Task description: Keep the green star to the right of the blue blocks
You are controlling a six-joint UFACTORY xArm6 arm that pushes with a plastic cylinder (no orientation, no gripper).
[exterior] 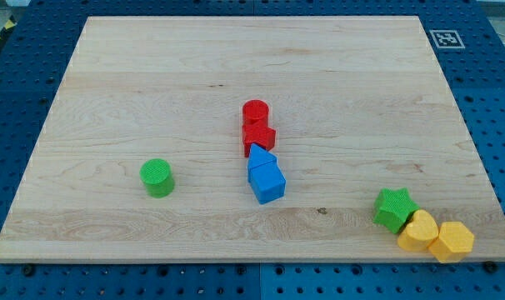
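The green star (pixel 394 208) lies near the view's bottom right corner of the wooden board (pixel 152 83). It touches a yellow block (pixel 419 231) on its lower right. Two blue blocks sit together near the board's middle: a blue triangle-like block (pixel 261 157) above a blue cube-like block (pixel 267 182). The green star is well to the right of both blue blocks. My tip does not show in this view.
A red cylinder (pixel 255 112) and a red block (pixel 258 137) stand just above the blue blocks, touching in a line. A green cylinder (pixel 157 177) sits left of centre. A second yellow block (pixel 452 241) lies at the board's bottom right edge.
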